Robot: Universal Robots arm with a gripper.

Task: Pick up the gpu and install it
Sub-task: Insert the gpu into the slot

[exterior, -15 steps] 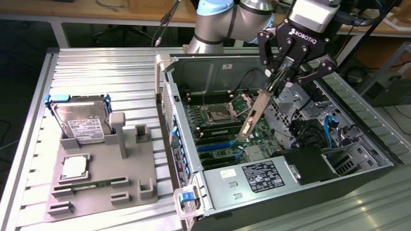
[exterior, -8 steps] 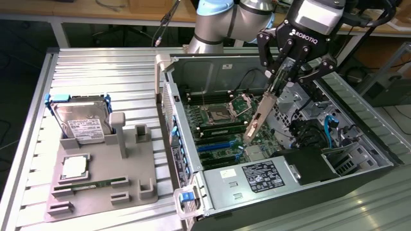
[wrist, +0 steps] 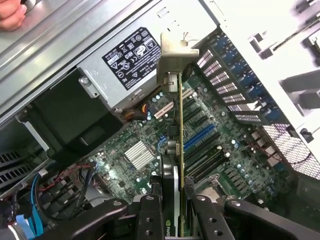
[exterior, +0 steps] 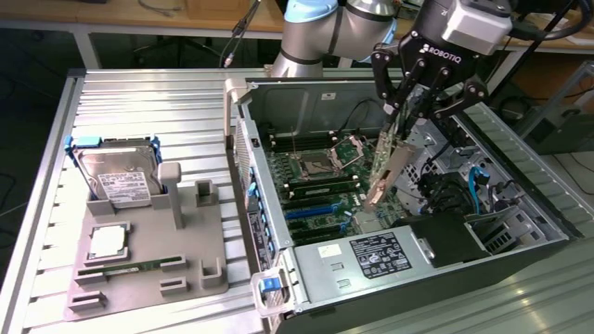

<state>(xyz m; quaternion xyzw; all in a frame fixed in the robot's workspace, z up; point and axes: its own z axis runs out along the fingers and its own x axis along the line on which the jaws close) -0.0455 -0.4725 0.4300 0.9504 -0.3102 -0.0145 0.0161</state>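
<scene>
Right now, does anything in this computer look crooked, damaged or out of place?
Nothing looks damaged. The gpu hangs tilted in the fingers above the motherboard, bracket end lowest, not in any slot. A person's fingertip shows near the case.

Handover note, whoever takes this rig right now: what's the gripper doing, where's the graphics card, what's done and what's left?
Gripper: shut on the gpu, a thin flat circuit card with a silver metal bracket at its lower end.
Position: the card hangs tilted inside the open black computer case, above the green motherboard, clear of the blue expansion slot.
Done: card picked up and brought into the case.
Left: card not yet seated in any slot.
Note: a person's fingertips are near the case's edge.
</scene>
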